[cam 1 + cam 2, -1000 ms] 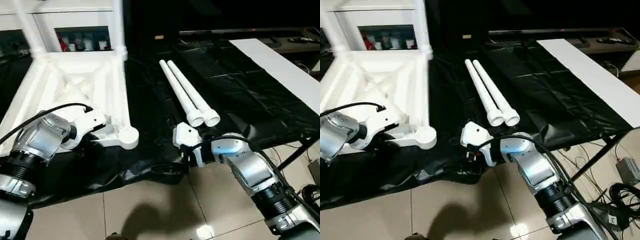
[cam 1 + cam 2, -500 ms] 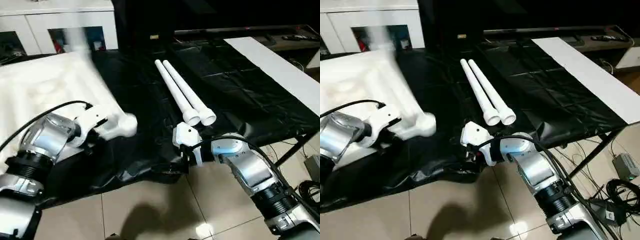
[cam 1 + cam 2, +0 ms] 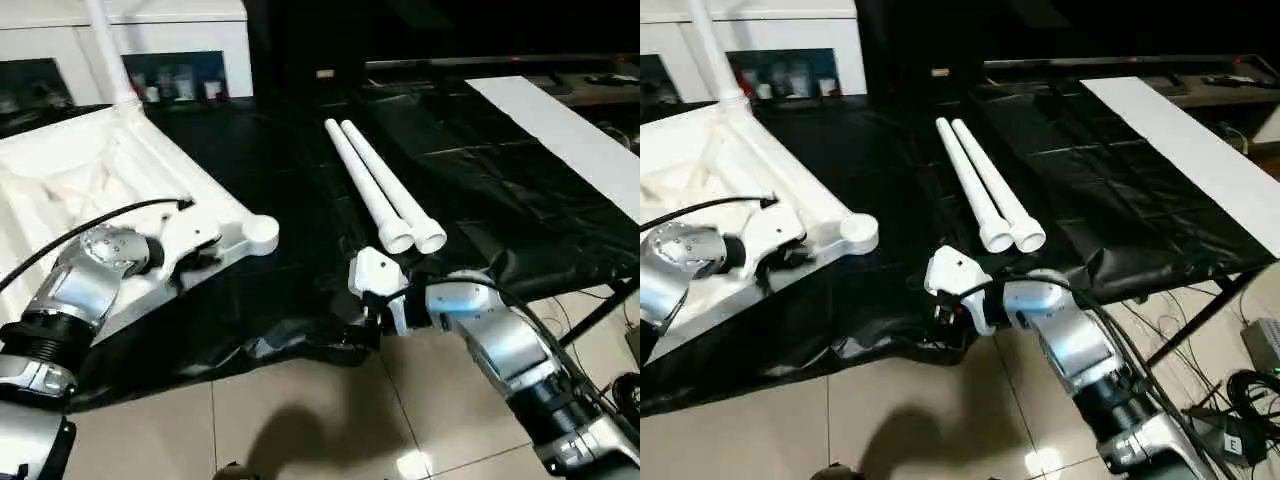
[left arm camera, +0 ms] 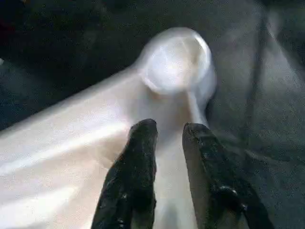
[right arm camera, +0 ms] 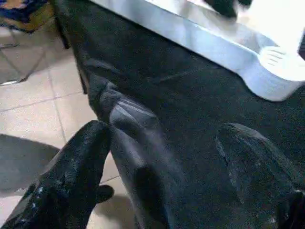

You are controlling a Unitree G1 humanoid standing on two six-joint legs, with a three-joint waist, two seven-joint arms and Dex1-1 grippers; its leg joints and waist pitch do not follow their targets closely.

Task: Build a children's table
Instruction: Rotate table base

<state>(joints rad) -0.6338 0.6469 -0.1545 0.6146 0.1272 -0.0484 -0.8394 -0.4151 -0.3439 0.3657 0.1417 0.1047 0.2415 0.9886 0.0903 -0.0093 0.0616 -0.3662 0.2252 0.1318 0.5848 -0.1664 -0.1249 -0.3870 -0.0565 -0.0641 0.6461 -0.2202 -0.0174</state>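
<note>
Tabletop [image 3: 90, 190] underside up, on black sheet [image 3: 470, 190] at robot's left; near corner socket [image 3: 262, 231] empty. Two loose legs [image 3: 380, 195] side by side mid-sheet.

Left gripper [image 4: 169, 131] pinching tabletop's rim rib just behind socket, fingers narrowly parted.

Right gripper [image 5: 162, 143] spread wide, empty, over sheet's front edge.

Advice: steady tabletop, fetch leg by wide end, seat straight into socket.

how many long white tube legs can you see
3: two long white tapered tube legs lie side by side on the black cover; one stands in the tabletop's far socket. Others may be hidden.
</note>
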